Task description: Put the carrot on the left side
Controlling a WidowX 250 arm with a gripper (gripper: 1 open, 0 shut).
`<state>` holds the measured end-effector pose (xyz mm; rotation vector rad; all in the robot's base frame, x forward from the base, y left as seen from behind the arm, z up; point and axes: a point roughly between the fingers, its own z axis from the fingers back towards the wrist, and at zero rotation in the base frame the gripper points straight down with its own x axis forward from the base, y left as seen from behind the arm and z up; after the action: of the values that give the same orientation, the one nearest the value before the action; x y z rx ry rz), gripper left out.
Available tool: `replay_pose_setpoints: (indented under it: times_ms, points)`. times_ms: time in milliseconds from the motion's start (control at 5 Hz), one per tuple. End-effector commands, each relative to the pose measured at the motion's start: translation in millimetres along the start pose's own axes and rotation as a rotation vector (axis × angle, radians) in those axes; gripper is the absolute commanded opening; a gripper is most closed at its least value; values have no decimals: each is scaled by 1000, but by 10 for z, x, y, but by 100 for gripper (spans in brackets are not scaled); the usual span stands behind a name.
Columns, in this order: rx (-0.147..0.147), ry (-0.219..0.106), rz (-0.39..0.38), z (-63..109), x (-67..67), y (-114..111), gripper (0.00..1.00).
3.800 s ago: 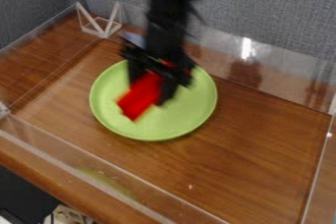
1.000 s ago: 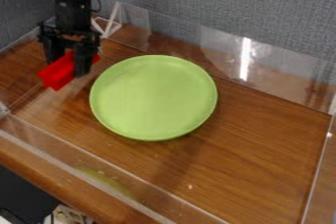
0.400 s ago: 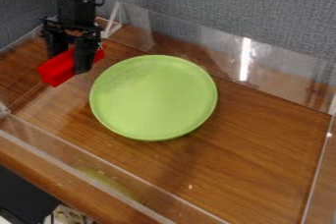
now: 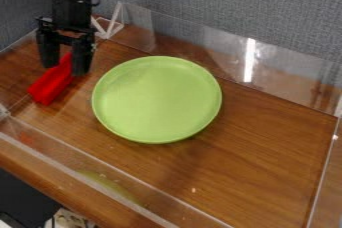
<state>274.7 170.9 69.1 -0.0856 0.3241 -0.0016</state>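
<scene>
Now the red carrot block (image 4: 52, 82) lies on the wooden table (image 4: 254, 162), left of the lime-green plate (image 4: 156, 98); the black gripper (image 4: 64, 57) hangs just above it, jaws apart

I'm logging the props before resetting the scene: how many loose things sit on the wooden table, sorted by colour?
Red: 1, the long red rectangular block
Green: 1, the round lime-green plate
Total: 2
</scene>
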Motion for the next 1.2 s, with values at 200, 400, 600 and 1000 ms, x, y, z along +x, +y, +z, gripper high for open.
replay_pose_setpoints:
  times_ms: [200,400,600,1000]
  points:
    - [44,-108,-54,347,-62,100,100]
    - [36,-136,-52,479,-26,-54,100]
    - [34,-171,-55,646,2,-225,100]
    - [26,-167,-76,411,94,-22,100]
